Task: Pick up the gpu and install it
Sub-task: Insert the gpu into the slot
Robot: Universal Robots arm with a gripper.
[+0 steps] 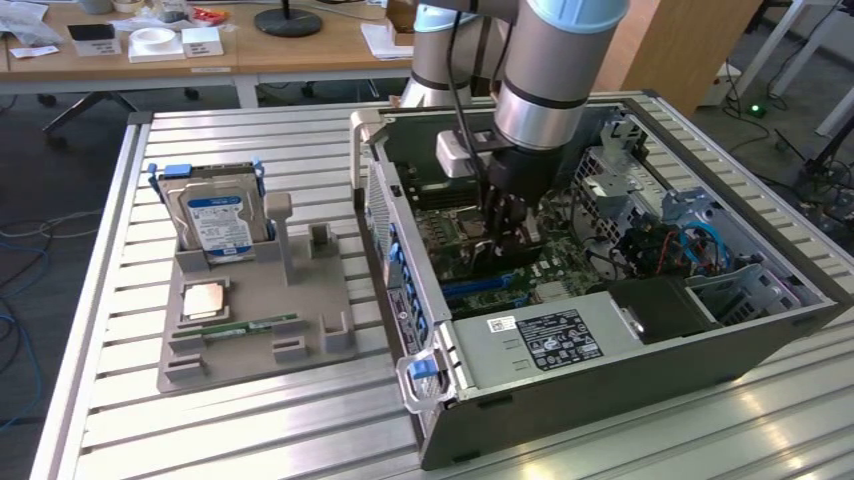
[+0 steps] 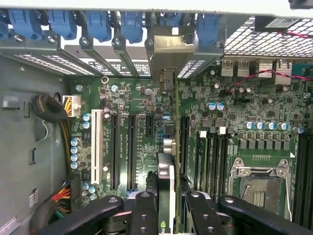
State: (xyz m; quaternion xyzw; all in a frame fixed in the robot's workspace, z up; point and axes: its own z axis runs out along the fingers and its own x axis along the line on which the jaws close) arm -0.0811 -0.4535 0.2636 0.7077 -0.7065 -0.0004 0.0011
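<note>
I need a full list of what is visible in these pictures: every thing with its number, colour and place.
table: one, silver, under everything
holder tray: one, grey, on the table, exterior view's left
hard drive: one, silver with blue label, upright in the tray
square chip: one, silvery, flat in the tray
RAM stick: one, green, lying in the tray
computer case: one, grey, open, exterior view's right
motherboard: one, green, inside the case
slot latches: several, blue, along the case wall
gpu: one, black, held edge-on over the motherboard
desk: at least one, wooden, behind the table
arm: one, grey, reaching into the case
gripper: one, black, shut on the gpu
</note>
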